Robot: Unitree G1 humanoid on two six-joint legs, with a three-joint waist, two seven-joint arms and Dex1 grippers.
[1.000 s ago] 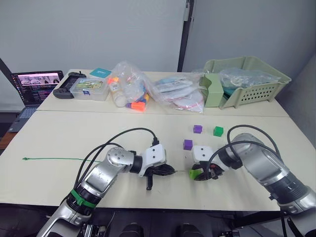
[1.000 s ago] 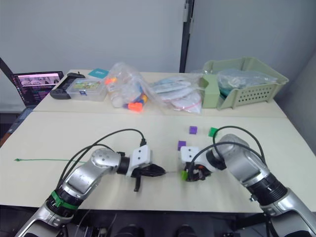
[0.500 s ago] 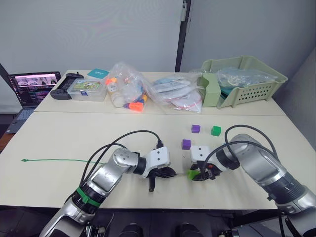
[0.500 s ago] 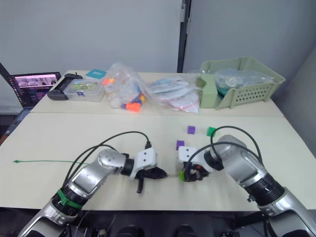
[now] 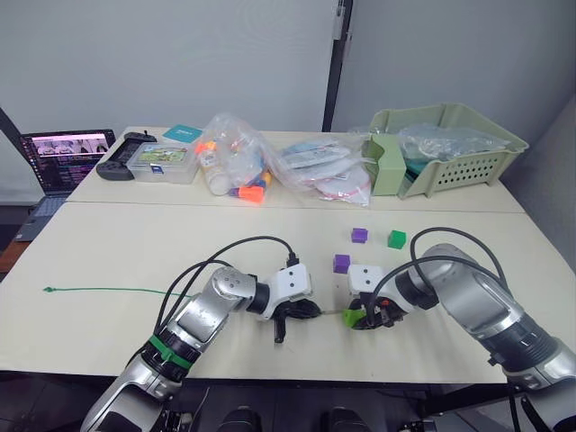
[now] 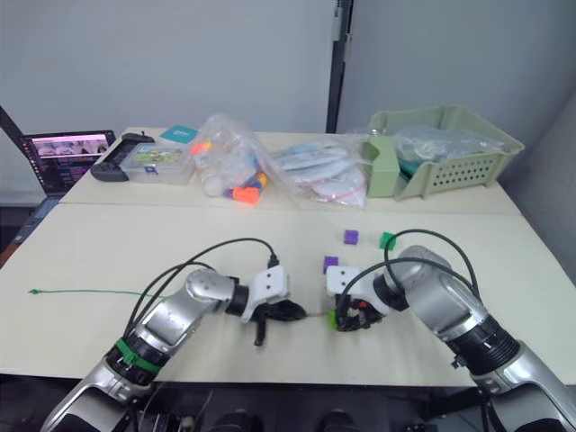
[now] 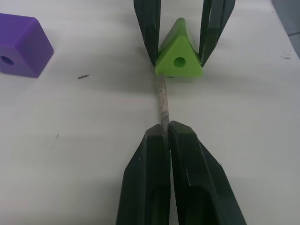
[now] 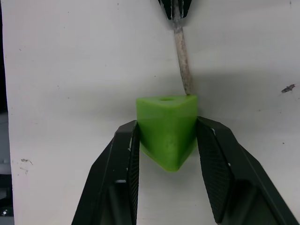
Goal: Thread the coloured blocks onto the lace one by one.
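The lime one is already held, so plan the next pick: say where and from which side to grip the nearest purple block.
Grip the purple block across its two plain side faces, coming down from above. Its hole runs sideways, level with the table, so a top-down pinch on the hole-free faces leaves both openings clear for the lace tip. It stands apart from the lime block, so there looks to be room.

Head views overlook table (image 5: 108,243); wrist cameras face closely.

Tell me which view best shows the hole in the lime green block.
The left wrist view: the lime green block faces the camera, its round hole plainly visible above the lace tip. The right wrist view shows its solid side and top edge. In the eye views it is a small green speck.
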